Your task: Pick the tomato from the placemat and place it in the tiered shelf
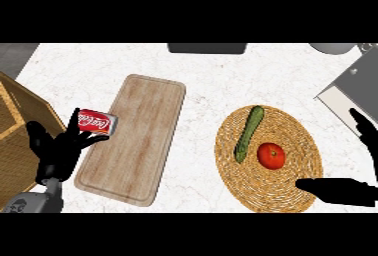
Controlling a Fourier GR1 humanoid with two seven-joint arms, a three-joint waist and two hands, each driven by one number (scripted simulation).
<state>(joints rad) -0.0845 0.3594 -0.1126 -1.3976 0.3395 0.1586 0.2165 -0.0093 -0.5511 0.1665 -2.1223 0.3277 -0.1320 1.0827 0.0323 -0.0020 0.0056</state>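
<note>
Round woven straw placemat point(269, 197) on the speckled marble counter point(207, 70). On it sits the tomato point(271, 155), smooth, glossy red, just right of a long green cucumber point(249, 133). Right hand point(341, 191) at the mat's right edge, thumb and fingers spread wide around nothing. Well left of the mat, a pale wooden cutting board point(136, 137), a red soda can point(94, 121), the wicker tiered shelf point(18, 117), and the left hand point(55, 149), holding the can.

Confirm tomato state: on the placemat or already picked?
On the placemat. The tomato rests on the woven mat beside the cucumber; the right hand is open beside it, fingers not touching.
</note>
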